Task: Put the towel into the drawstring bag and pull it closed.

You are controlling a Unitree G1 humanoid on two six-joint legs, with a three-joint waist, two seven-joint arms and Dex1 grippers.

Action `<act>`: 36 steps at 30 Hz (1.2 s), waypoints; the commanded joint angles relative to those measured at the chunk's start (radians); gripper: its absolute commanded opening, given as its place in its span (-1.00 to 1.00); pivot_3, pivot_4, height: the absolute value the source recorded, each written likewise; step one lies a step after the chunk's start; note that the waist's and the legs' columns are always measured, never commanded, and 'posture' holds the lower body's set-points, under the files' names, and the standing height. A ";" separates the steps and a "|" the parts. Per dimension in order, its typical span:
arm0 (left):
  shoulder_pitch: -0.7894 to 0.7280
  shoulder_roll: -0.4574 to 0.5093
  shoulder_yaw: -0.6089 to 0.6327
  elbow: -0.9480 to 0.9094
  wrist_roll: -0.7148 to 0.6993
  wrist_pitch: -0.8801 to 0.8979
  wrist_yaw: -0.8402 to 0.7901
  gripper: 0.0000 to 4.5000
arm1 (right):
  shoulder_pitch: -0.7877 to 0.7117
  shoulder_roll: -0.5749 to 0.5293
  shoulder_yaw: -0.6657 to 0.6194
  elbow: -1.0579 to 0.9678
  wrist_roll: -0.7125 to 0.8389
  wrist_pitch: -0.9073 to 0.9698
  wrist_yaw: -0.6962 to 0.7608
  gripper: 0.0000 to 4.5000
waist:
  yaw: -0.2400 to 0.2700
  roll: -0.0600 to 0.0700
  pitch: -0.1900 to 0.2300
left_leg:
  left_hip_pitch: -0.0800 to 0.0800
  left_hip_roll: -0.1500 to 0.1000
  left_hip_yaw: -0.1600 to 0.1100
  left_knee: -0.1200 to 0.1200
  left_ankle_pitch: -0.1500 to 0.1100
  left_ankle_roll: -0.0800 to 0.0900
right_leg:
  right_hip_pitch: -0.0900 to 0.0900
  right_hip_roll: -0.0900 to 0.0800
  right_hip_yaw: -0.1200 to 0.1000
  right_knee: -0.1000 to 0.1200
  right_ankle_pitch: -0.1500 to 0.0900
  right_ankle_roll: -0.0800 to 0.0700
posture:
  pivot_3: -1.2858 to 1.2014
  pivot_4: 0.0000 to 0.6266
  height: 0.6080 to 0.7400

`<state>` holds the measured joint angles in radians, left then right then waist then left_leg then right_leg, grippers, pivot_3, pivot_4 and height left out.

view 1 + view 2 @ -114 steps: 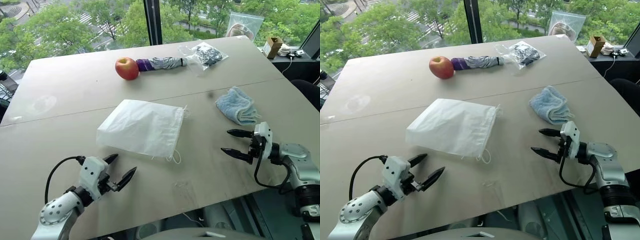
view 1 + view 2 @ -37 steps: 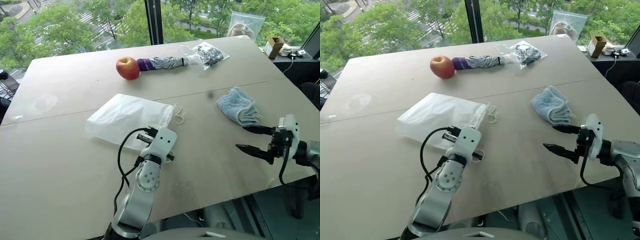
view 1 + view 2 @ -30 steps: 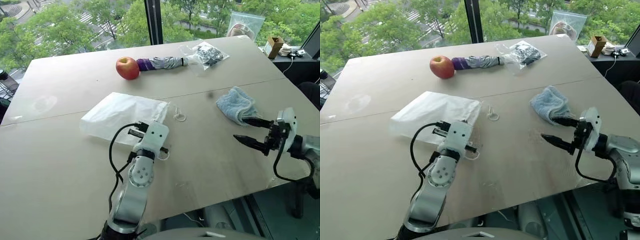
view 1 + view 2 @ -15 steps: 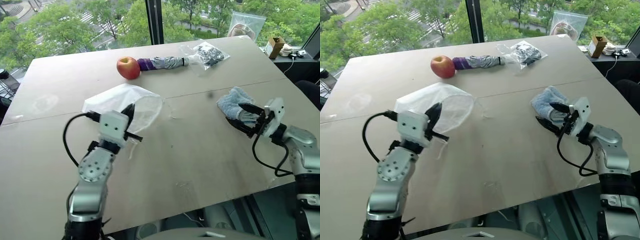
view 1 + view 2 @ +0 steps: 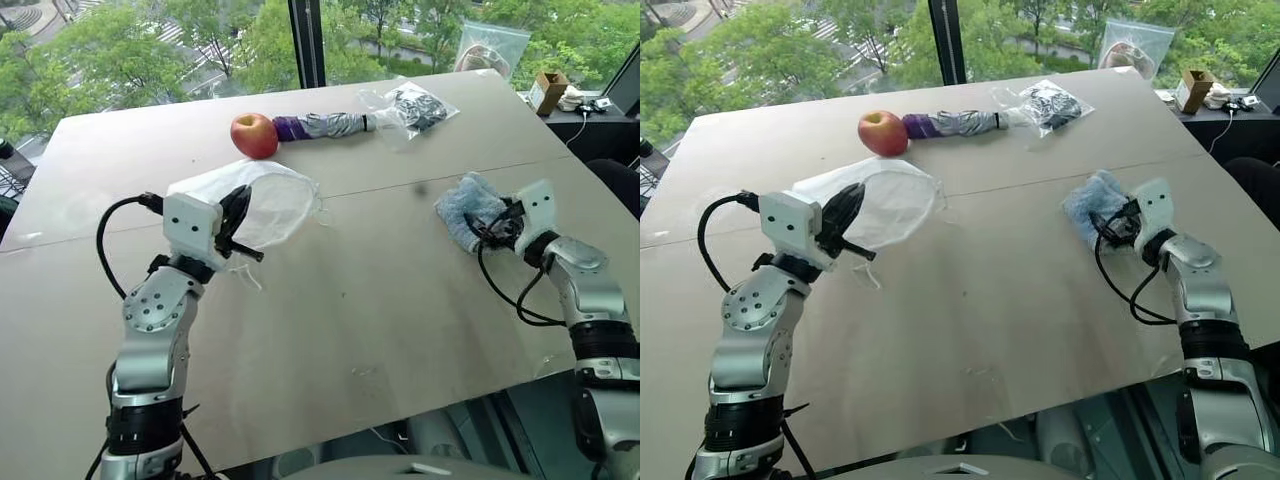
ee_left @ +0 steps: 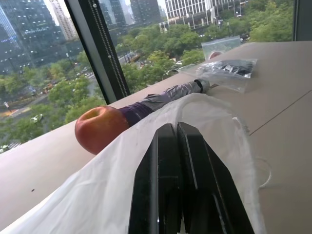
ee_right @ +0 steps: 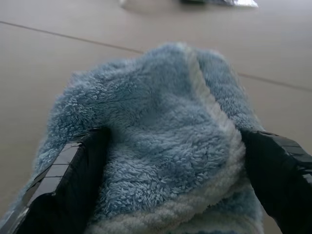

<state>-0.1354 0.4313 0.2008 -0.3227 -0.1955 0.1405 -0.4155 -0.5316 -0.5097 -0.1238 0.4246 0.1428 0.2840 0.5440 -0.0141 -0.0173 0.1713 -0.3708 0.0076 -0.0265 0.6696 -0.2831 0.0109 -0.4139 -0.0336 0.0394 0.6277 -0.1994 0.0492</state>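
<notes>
Head view: your left claw [image 5: 243, 228] is clenched on the drawstring bag [image 5: 262, 200], lifted mid-tabletop [image 5: 380, 300], bare wood in front. Right wrist view: your right claw [image 7: 170, 161] is spread, straddling the towel [image 7: 161, 131] near the tabletop's right edge.

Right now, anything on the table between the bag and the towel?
No. In the left eye view, bare table separates the bag from the towel.
</notes>
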 commanded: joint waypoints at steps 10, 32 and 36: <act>0.040 0.001 0.025 -0.058 0.004 -0.009 0.041 -0.99 | -0.140 -0.002 0.002 0.177 0.070 0.548 0.010 1.00 | 0.001 -0.008 -0.006 | 0.004 0.000 0.000 0.001 0.000 0.000 | 0.004 0.000 0.000 0.001 0.000 0.000 | 0.03 -0.52 1.00; -0.021 0.011 0.042 -0.053 -0.125 0.103 0.004 -1.00 | -0.143 0.146 -0.126 -0.265 0.524 0.896 0.227 -0.96 | -0.027 -0.006 -0.005 | 0.004 0.005 -0.004 -0.002 0.000 0.000 | 0.000 0.006 0.001 0.003 0.000 0.000 | 0.03 -0.52 1.00; -0.030 0.015 0.026 -0.061 -0.187 0.124 -0.055 -1.00 | -0.166 0.148 -0.097 -0.429 0.680 1.068 0.260 -0.96 | -0.019 -0.003 -0.003 | -0.001 0.001 -0.006 -0.001 0.000 0.000 | -0.002 0.002 -0.002 0.003 0.000 0.000 | 0.03 -0.52 1.00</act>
<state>-0.1513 0.4412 0.2293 -0.3429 -0.3491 0.2619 -0.4461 -0.6747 -0.3527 -0.2146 0.0735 0.7437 1.2942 0.7792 -0.0334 -0.0206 0.1681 -0.3726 0.0089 -0.0339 0.6685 -0.2833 0.0109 -0.4158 -0.0320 0.0359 0.6298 -0.1995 0.0491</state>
